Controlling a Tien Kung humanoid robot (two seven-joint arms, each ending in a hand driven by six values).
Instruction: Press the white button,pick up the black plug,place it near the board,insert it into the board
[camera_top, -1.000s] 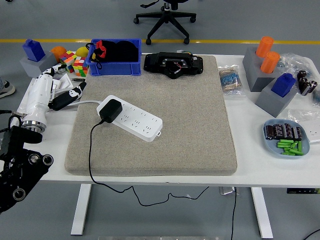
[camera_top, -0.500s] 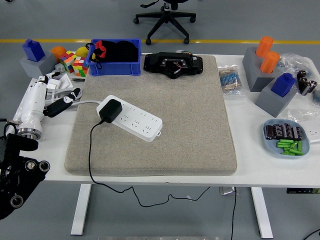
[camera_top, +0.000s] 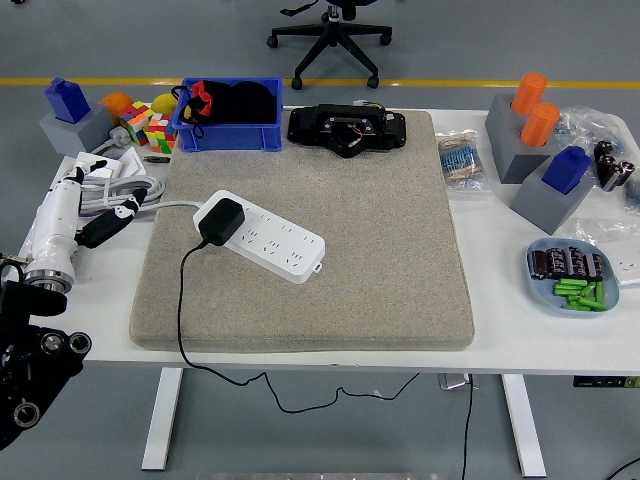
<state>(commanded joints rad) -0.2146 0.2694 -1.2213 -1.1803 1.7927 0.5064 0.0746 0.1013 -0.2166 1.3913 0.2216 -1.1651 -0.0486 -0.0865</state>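
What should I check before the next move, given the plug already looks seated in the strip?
1. Black plug seated in the white power strip: ok, it stands in the strip's left end.
2. Strip position: ok, on the grey mat, clear of other items.
3. Plug cord: ok, trails off the table's near edge, unsnagged.
4. Left hand: ok, at the table's left edge, clear of the strip.
5. White button pressed: cannot tell.
6. Right hand: cannot tell, out of view.
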